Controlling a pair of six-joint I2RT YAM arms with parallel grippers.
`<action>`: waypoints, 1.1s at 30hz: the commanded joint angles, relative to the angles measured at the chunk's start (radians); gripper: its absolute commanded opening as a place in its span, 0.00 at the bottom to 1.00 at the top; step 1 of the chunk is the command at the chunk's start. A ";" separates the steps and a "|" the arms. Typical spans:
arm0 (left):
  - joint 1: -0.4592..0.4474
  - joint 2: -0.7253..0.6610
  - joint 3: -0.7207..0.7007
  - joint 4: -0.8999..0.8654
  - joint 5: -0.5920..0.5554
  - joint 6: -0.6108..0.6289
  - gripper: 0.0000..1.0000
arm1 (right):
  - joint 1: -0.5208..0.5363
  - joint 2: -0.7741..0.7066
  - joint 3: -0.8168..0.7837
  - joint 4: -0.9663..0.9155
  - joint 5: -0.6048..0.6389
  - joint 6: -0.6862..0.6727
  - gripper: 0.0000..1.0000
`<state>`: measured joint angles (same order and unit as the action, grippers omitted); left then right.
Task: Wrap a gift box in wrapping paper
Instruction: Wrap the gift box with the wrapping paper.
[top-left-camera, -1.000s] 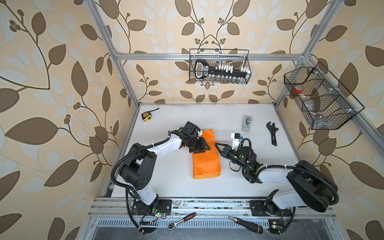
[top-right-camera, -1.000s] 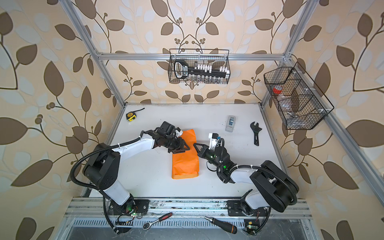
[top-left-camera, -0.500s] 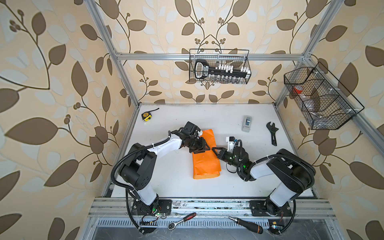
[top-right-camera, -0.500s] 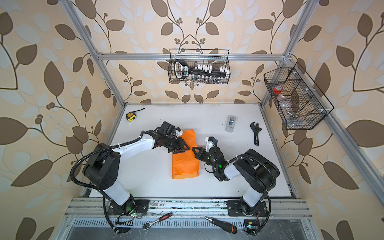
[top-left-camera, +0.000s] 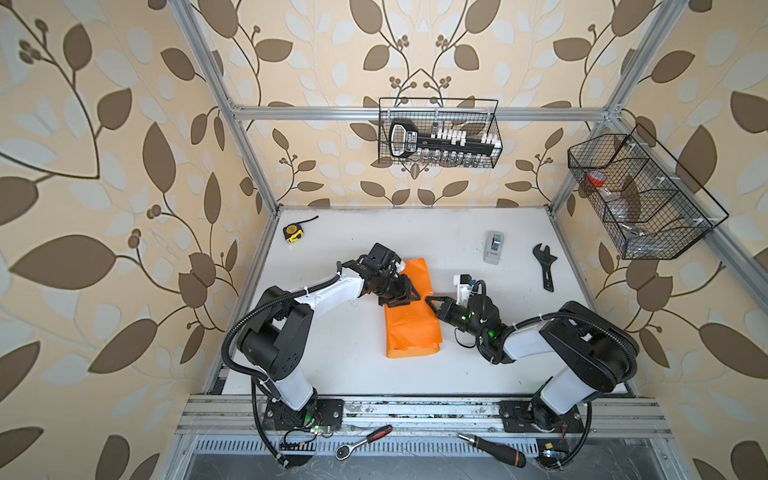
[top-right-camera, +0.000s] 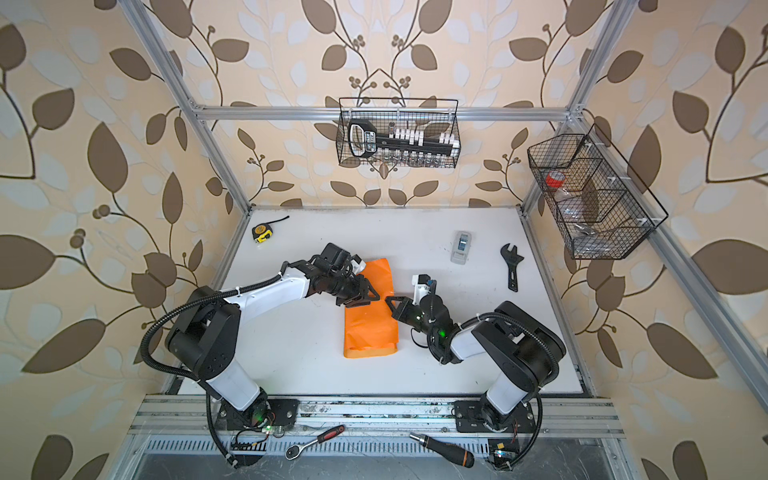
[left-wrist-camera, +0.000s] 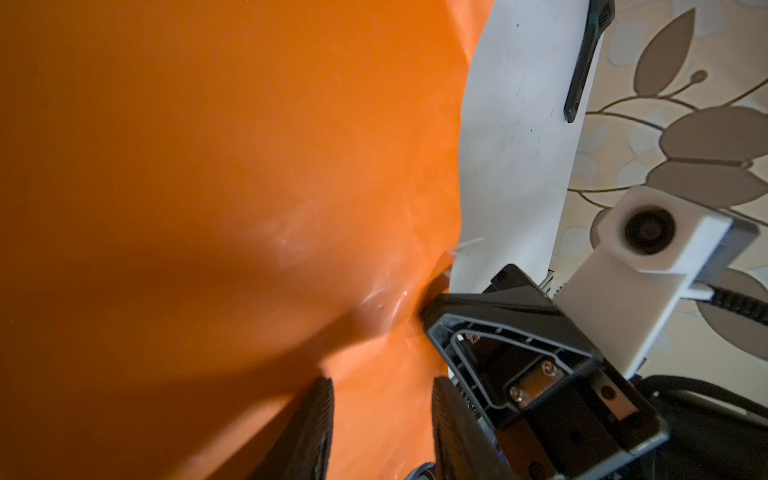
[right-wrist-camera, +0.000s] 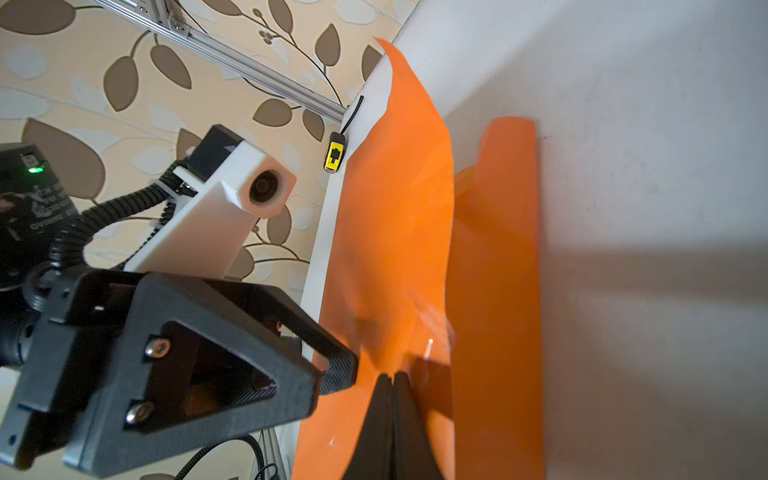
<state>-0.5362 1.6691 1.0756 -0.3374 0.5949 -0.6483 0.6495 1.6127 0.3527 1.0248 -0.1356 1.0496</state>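
The orange wrapping paper (top-left-camera: 411, 332) (top-right-camera: 370, 332) lies folded into a long bundle mid-table. The gift box is hidden, with no black showing. My left gripper (top-left-camera: 409, 293) (top-right-camera: 365, 296) rests on the bundle's far half. Its fingers (left-wrist-camera: 322, 415) are part shut around the wrapped box, holding it through the paper. My right gripper (top-left-camera: 428, 299) (top-right-camera: 388, 300) is shut, its joined tip (right-wrist-camera: 392, 376) touching the paper's right edge, close to the left gripper's fingertip (right-wrist-camera: 338, 370). A loose paper flap (right-wrist-camera: 399, 199) stands up beyond it.
A grey tape dispenser (top-left-camera: 493, 247) and a black wrench (top-left-camera: 545, 266) lie at the back right. A yellow tape measure (top-left-camera: 293, 232) sits at the back left. Wire baskets (top-left-camera: 438, 133) (top-left-camera: 640, 199) hang on the walls. A ratchet (top-left-camera: 365, 440) and a screwdriver (top-left-camera: 494, 449) lie on the front rail.
My right arm has folded its elbow up and back, and its shut tip has shifted slightly nearer the paper's edge. The left arm and the paper have not moved.
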 joint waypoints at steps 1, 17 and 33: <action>-0.020 0.055 -0.028 -0.105 -0.064 0.006 0.43 | -0.012 -0.067 -0.020 -0.134 -0.003 -0.036 0.00; -0.026 0.060 -0.018 -0.110 -0.067 0.006 0.43 | -0.015 -0.156 0.416 -0.997 0.088 -0.438 0.11; -0.026 0.058 -0.011 -0.114 -0.069 0.004 0.43 | -0.003 -0.106 0.509 -1.068 0.041 -0.559 0.27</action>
<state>-0.5377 1.6741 1.0870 -0.3523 0.5922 -0.6491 0.6357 1.4982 0.8295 -0.0139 -0.0792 0.5240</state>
